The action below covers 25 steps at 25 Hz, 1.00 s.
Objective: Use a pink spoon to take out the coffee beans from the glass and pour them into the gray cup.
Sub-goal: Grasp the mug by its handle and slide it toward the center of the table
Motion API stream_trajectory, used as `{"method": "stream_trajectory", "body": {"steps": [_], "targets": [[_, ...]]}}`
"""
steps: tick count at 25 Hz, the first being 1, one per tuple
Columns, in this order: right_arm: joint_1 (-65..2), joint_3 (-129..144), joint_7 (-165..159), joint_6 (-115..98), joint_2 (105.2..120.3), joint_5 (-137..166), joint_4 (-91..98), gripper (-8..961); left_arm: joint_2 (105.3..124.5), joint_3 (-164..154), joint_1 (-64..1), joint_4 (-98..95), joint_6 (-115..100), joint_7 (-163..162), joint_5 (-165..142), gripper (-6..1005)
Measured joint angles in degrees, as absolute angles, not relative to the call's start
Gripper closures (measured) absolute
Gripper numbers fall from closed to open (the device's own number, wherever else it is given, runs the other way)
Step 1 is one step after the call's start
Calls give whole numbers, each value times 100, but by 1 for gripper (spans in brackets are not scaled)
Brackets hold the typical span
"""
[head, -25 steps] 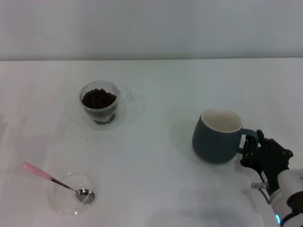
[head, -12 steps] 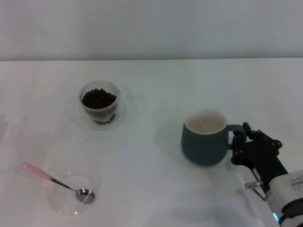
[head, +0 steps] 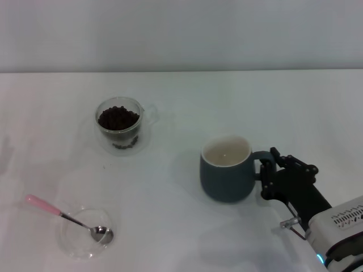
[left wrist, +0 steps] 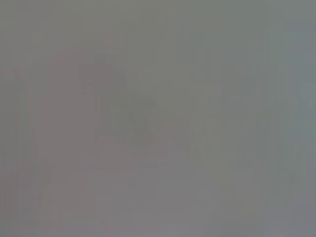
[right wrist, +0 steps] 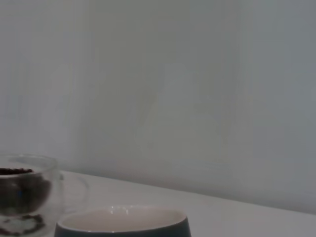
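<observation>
The gray cup [head: 227,169] stands right of centre on the white table, its cream inside empty. My right gripper [head: 266,175] is shut on the cup's handle from the right. The cup's rim also shows in the right wrist view [right wrist: 123,222]. The glass [head: 119,126] with the coffee beans [head: 118,118] stands at the far left; it also shows in the right wrist view [right wrist: 24,200]. The pink spoon [head: 65,215] lies at the near left, its bowl resting in a flat clear dish [head: 84,232]. My left gripper is not in view.
The white table [head: 181,96] runs back to a pale wall. The left wrist view shows only a blank grey field.
My right gripper has slid the gray cup to the left and slightly nearer, toward the table's middle. The glass, spoon and dish have not moved.
</observation>
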<state>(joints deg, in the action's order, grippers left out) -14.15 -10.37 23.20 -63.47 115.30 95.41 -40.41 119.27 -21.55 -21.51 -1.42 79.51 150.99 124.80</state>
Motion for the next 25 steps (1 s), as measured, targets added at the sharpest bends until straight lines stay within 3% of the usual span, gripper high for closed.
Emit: {"method": "stream_trajectory", "body": {"steps": [25], "targets": [[-1830,-1036,1519,-5691,11567,10918,-3589,798,11926,-2153,-2268,36,7959,15099,12480,122]]}}
